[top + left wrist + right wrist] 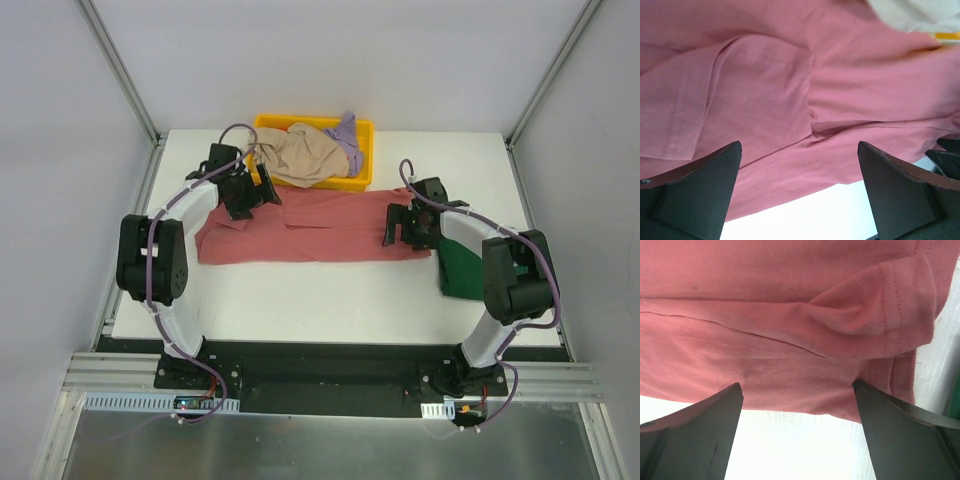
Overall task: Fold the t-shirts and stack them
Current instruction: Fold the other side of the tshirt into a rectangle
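The table [330, 300] holds rose-red t-shirt [320, 238], green t-shirt [460, 272] (partly hidden), yellow tray [366, 160].

You're looking at soft matt knit cloth on the rose-red t-shirt [840, 90], with stitched hems. The tray [366, 150] looks like smooth yellow plastic, and the table [330, 300] is plain matt white.

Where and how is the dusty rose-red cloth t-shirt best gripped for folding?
Likely by its long edge near each end, from above: the dusty rose-red cloth t-shirt lies flat as a wide strip, and the open left tool and open right tool hover over it.
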Controlling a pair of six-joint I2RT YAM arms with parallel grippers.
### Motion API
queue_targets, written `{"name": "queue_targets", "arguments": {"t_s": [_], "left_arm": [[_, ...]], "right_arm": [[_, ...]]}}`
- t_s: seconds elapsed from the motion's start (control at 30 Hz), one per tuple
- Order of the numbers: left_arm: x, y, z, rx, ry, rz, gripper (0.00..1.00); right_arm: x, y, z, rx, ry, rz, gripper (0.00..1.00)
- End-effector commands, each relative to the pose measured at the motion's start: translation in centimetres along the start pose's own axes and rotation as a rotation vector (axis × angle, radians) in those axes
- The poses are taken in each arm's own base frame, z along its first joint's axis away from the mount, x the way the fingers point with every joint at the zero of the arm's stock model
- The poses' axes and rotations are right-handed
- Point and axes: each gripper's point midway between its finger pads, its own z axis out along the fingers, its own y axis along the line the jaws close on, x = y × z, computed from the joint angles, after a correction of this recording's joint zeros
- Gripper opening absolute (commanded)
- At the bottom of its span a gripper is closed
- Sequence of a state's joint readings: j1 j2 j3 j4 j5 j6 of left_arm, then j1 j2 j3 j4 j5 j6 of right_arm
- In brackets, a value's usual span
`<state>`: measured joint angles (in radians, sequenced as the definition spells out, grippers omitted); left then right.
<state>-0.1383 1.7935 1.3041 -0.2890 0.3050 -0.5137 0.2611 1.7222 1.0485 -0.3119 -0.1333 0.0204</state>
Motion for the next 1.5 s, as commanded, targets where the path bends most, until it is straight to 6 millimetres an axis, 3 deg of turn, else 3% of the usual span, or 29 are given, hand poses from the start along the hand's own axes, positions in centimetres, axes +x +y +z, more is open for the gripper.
{"name": "queue_targets", "arguments": {"t_s": [0.0, 0.13, 0.23, 0.3, 0.4, 0.5, 0.57, 0.63, 0.73, 0.9, 0.93, 1.0, 1.13, 1.23, 1.33, 1.47], "left_arm": [[0.8, 0.8, 1.9, -0.012, 0.032, -0.009, 0.99], [-0.7, 2.3, 3.3, -0.057, 0.012, 0.008, 0.99], [-3.7, 6.1, 3.5, -0.255, -0.088, 0.042, 0.99], [-6.4, 9.5, 1.9, -0.457, -0.164, 0.041, 0.99], [-11.3, 12.0, -1.6, -0.587, -0.306, -0.019, 0.99], [-15.2, 11.4, -4.5, -0.541, -0.411, -0.084, 0.99], [-16.3, 10.3, -5.6, -0.491, -0.440, -0.105, 0.99], [-15.6, 8.9, -5.3, -0.411, -0.410, -0.117, 0.99], [-11.9, 6.9, -3.8, -0.263, -0.281, -0.163, 0.99], [-4.6, 6.0, -1.5, -0.161, -0.102, -0.257, 0.99], [-2.8, 4.8, -0.7, -0.146, -0.064, -0.233, 0.99], [-1.6, 4.5, 0.0, -0.130, -0.029, -0.215, 0.99], [-1.3, 6.2, 1.4, -0.183, -0.015, -0.226, 0.99], [-1.4, 7.8, 2.3, -0.225, -0.010, -0.253, 0.99], [-2.1, 9.0, 2.5, -0.250, -0.008, -0.282, 0.99], [-2.9, 10.9, 2.5, -0.291, -0.005, -0.322, 0.99]], "right_arm": [[0.5, -0.9, -0.9, 0.037, 0.005, -0.004, 0.96], [0.8, -1.3, -0.8, 0.053, 0.009, -0.003, 0.96], [0.8, -1.5, -0.8, 0.059, 0.012, 0.002, 0.96], [0.6, -1.6, -0.9, 0.062, 0.011, 0.006, 0.96], [-0.1, -1.1, -1.4, 0.044, -0.014, 0.013, 0.96], [-0.2, -0.9, -1.6, 0.030, -0.023, 0.006, 0.96], [-0.2, -0.7, -1.8, 0.022, -0.025, -0.001, 0.96], [-0.5, -0.4, -2.0, 0.005, -0.032, -0.030, 0.96], [-1.6, 0.2, -2.7, -0.012, -0.060, -0.054, 0.96], [-5.8, 2.3, -3.6, -0.075, -0.159, -0.063, 0.96], [-6.8, 2.9, -3.6, -0.092, -0.177, -0.067, 0.96], [-8.6, 3.6, -3.1, -0.112, -0.192, -0.078, 0.96], [-11.4, 4.4, -0.7, -0.121, -0.180, -0.067, 0.96], [-12.2, 4.6, 1.7, -0.127, -0.153, -0.003, 0.96], [-11.4, 5.6, 2.8, -0.159, -0.107, 0.014, 0.96], [-7.3, 6.6, 2.7, -0.193, -0.026, -0.024, 0.96]]}}
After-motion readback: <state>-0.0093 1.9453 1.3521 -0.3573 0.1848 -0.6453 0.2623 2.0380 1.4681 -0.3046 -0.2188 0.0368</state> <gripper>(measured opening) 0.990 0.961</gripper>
